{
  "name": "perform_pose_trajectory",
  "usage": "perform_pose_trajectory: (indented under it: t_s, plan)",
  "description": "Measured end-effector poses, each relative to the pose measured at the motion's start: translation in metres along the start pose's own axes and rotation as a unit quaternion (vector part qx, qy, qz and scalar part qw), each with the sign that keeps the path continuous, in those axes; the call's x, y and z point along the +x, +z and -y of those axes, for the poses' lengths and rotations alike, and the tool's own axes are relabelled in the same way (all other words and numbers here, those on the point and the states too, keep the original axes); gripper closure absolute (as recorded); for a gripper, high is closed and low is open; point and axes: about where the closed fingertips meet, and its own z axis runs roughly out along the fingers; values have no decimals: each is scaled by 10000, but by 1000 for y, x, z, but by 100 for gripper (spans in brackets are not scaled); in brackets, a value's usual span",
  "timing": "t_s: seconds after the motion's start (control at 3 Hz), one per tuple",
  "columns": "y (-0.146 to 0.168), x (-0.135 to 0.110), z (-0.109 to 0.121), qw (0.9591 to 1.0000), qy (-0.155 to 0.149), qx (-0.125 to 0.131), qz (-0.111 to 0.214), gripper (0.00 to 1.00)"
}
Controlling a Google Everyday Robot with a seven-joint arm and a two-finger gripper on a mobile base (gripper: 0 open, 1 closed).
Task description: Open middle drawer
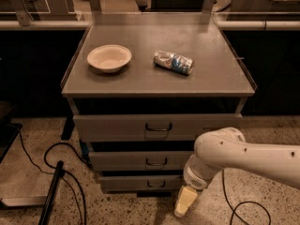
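Countertop (213, 76) bears bowl (109, 58), can (174, 62); hand (185, 203) near floor (136, 210).

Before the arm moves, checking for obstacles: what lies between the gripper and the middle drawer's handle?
In the camera view, only the bottom drawer's front; nothing loose. The gripper hangs below-right of the middle drawer.

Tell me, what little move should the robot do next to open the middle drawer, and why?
Probably raise the tool and bring it across to the small dark handle of the middle drawer. Right now the tool hangs low near the floor, beside the bottom drawer, touching no handle, and the middle drawer looks shut.
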Motion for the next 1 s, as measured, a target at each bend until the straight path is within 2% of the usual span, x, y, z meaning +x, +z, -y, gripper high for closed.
perform_pose_trajectory:
  t_s: [0.33,0.67,1.0]
  plan:
    - [2,0,0,10000,-5,-6,5,0]
    - [8,4,4,9997,79,103,199,0]
    - [17,7,32,9973,329,382,541,0]
